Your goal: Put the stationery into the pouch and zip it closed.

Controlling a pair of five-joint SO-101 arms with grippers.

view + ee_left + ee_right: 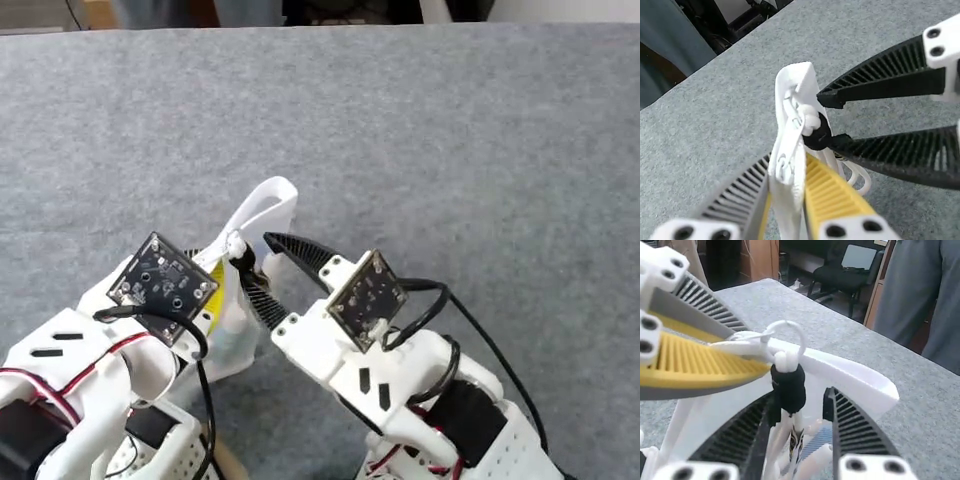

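Observation:
The white pouch (270,200) stands on edge near the front of the grey table. My left gripper (789,165), with one grey and one yellow finger (832,192), is shut on the pouch (795,85) edge beside the zipper. The black zipper pull (816,136) with its white bead sits at the pouch top. My right gripper (802,400) is open around the pull (787,387), which touches one black finger (740,440); the other finger stands apart. Pens (799,440) show inside the pouch (850,375). In the high view the right gripper (255,250) meets the pouch from the right.
Grey felt table (450,150) spreads bare beyond and to the right of the pouch. Its far edge (400,24) runs along the back. A dark chair (840,270) and furniture stand in the room beyond the table.

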